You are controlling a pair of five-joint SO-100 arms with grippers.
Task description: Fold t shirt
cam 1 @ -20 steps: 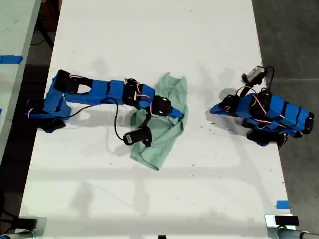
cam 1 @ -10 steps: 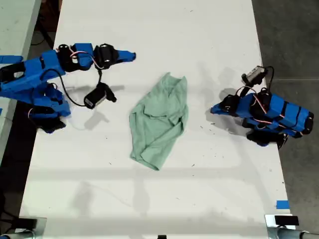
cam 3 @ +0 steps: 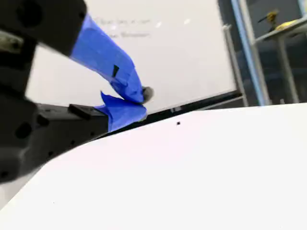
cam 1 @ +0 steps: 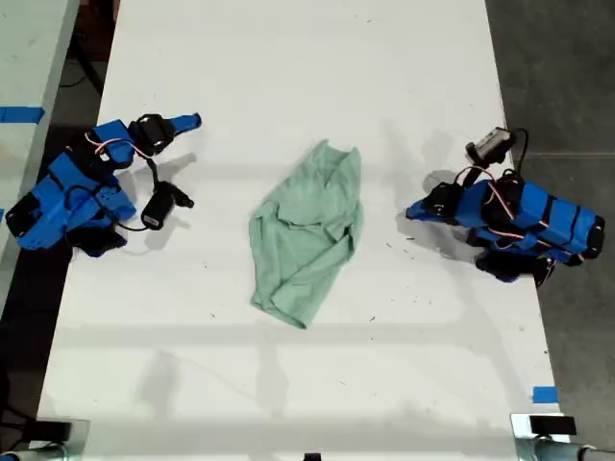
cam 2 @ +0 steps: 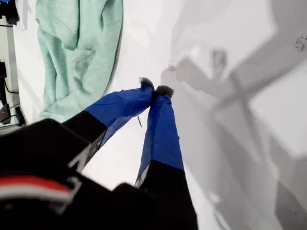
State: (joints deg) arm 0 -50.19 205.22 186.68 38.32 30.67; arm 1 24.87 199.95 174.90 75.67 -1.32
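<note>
- Mint-green, pale and wrinkled, the small soft fabric t shirt (cam 1: 307, 230) lies loosely bunched near the middle of the white table (cam 1: 288, 67), longer than it is wide, with nothing touching it.
- Layers of the t shirt overlap unevenly. One end is narrow and the other ends in a broader, slanted corner.
- Blue and black, my first gripper (cam 1: 410, 212) rests low at the exterior view's right. It points toward the t shirt but stays apart from it, with bare table between.
- Along the first wrist view, my first gripper (cam 2: 154, 89) has its two blue fingers pressed tip to tip with nothing between them. The t shirt (cam 2: 76, 52) lies beyond and to one side.
- At the exterior view's left, my second gripper (cam 1: 190, 122) sits on its folded blue arm, well apart from the t shirt.
- Seen from the second wrist view, my second gripper (cam 3: 139, 100) has its blue jaws meeting at the tips and holds nothing. It hangs above bare table (cam 3: 192, 167).
</note>
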